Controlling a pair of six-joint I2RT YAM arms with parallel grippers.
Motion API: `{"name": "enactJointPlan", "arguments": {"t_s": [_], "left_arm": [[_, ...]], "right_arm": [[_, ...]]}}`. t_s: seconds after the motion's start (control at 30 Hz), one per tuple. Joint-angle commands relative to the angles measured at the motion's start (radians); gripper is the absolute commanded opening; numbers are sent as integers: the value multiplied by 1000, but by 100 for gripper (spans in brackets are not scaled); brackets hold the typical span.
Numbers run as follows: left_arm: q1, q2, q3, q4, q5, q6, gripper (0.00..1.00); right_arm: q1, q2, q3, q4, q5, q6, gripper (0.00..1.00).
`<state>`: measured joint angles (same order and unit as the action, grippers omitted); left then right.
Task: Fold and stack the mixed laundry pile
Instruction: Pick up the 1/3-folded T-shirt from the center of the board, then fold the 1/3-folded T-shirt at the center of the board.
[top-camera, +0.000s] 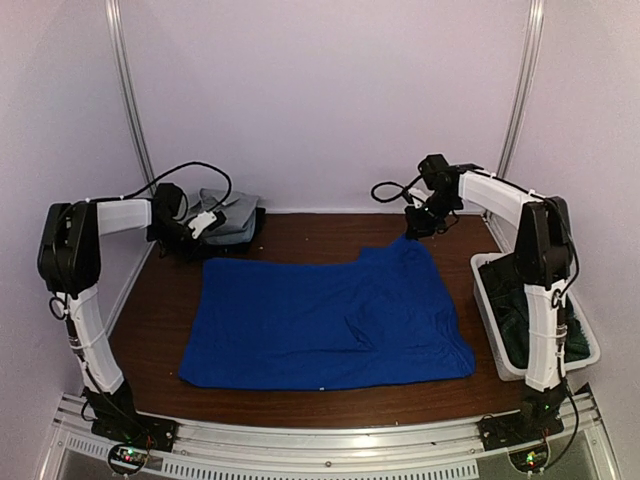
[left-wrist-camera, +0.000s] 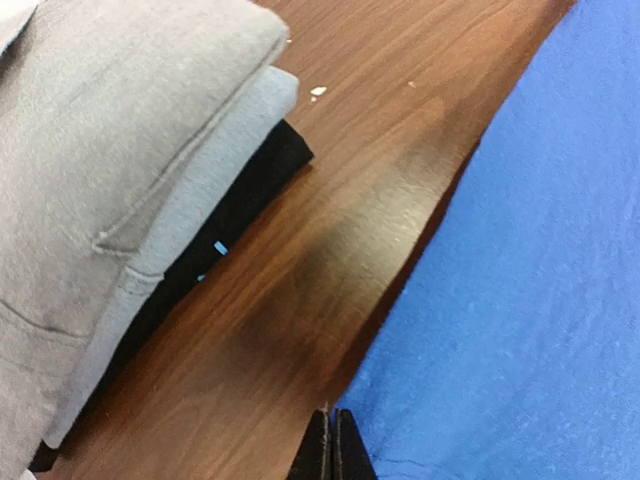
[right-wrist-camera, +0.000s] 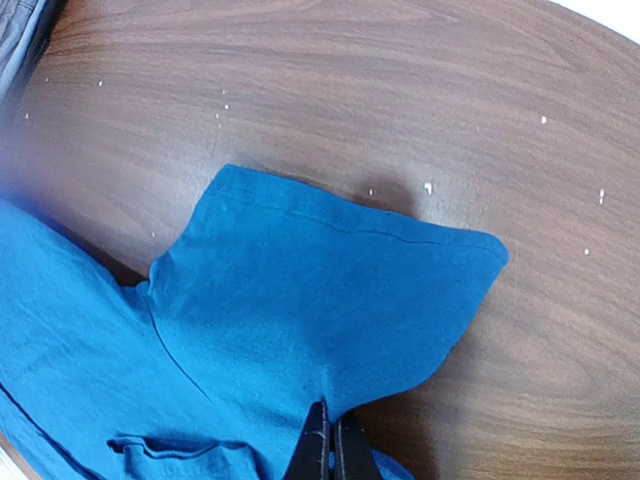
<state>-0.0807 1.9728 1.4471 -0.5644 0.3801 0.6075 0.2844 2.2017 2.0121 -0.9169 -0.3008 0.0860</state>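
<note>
A royal-blue shirt (top-camera: 320, 320) lies spread flat across the middle of the table. My left gripper (top-camera: 203, 224) is at its far left corner. In the left wrist view its tips (left-wrist-camera: 332, 415) are shut right on the shirt's edge (left-wrist-camera: 540, 300), which runs in between them. My right gripper (top-camera: 418, 225) is shut on the shirt's far right sleeve (right-wrist-camera: 320, 290), lifted a little off the wood, with the tips (right-wrist-camera: 330, 410) pinching the cloth. A folded stack of light grey garments (top-camera: 230, 215) sits at the far left on a black piece (left-wrist-camera: 250, 200).
A white plastic bin (top-camera: 488, 320) stands along the right edge with dark green cloth (top-camera: 515, 310) inside, close to the right arm's upright link. Bare brown wood shows between the grey stack (left-wrist-camera: 110, 150) and the shirt. Walls enclose the back and sides.
</note>
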Motion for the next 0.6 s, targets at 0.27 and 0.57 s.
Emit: {"name": "enactJointPlan", "arguments": {"t_s": [0.27,0.57], "left_arm": [[-19,-236,-246,118,14,20,0],[-39,-371,-406,135,-55,-1,0]], "right_arm": [[-5,-213,-279,91,-31,28,0],[25,-361,-487,135,-48,52,0]]}}
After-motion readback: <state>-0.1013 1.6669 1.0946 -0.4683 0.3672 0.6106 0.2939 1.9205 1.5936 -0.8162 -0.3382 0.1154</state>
